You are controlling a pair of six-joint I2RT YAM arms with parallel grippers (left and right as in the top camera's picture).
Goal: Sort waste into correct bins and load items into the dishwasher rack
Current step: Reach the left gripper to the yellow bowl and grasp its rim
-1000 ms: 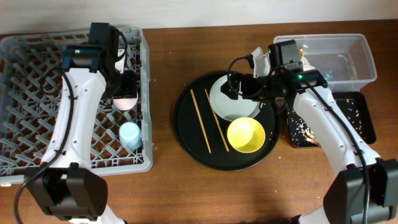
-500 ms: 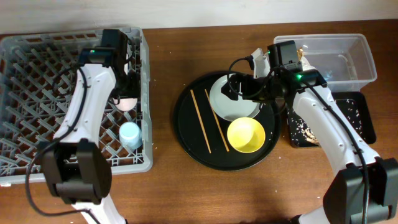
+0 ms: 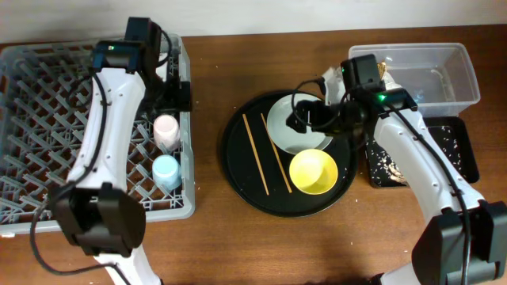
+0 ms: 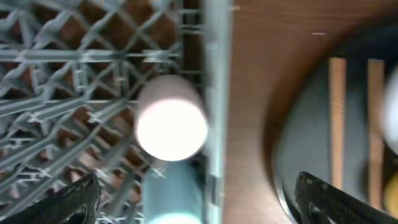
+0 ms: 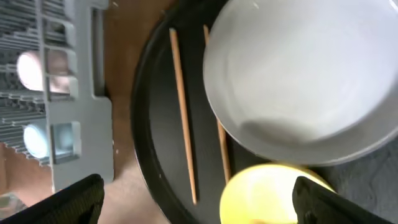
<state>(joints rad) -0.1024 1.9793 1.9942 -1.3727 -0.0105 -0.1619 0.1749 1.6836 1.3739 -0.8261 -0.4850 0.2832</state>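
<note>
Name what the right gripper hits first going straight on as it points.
The right gripper would probably meet the pale round plate near its left rim; depth is unclear, so possibly the round black tray.

The large square grey plastic rack (image 3: 47, 119), left of the round black tray (image 3: 238, 170), looks matt. The tray's face is smooth and faintly glossy. On it, two thin bare-wood chopsticks (image 3: 256, 154) are matt and the pale grey-white round plate (image 3: 285, 136) has a smooth, soft sheen. Right of the tray, the clear rectangular plastic tub (image 3: 436, 79) is glossy. The brown wooden table (image 3: 214, 237) shows grain.
</note>
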